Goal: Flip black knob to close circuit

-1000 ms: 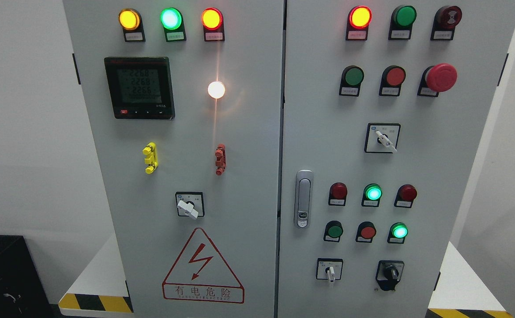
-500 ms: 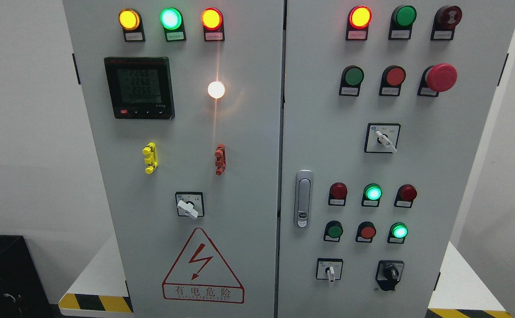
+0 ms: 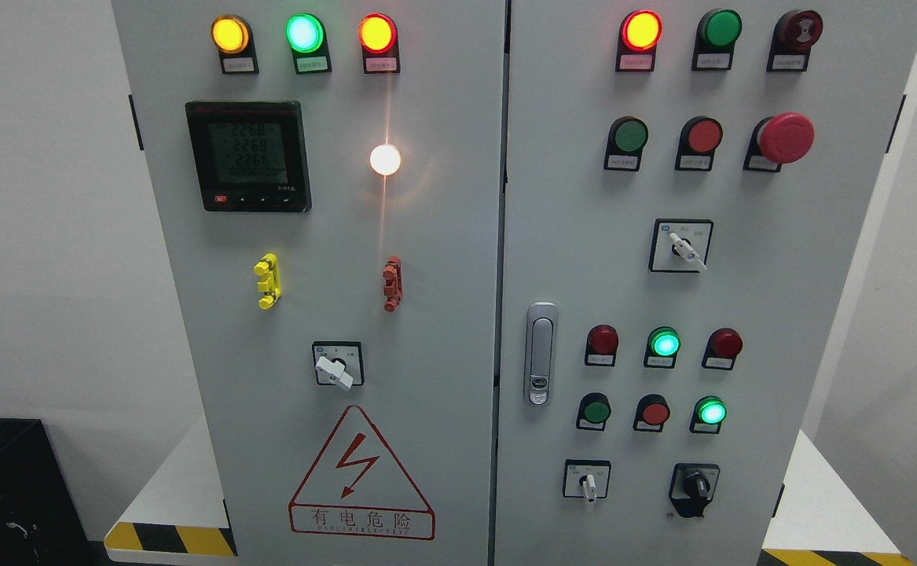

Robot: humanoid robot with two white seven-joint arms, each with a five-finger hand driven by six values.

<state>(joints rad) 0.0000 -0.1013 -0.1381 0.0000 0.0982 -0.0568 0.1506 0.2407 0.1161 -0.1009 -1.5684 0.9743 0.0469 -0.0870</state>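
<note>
The black knob (image 3: 695, 487) sits at the lower right of the grey control cabinet's right door (image 3: 804, 314), in a black square surround. Its grip points roughly up and down. No hand or arm of mine shows in the head view.
White selector switches sit on the right door (image 3: 686, 250), (image 3: 588, 486) and on the left door (image 3: 335, 369). A red mushroom stop button (image 3: 785, 137), lit lamps (image 3: 665, 343) and a door handle (image 3: 540, 354) are nearby. A black box (image 3: 10, 487) stands at the lower left.
</note>
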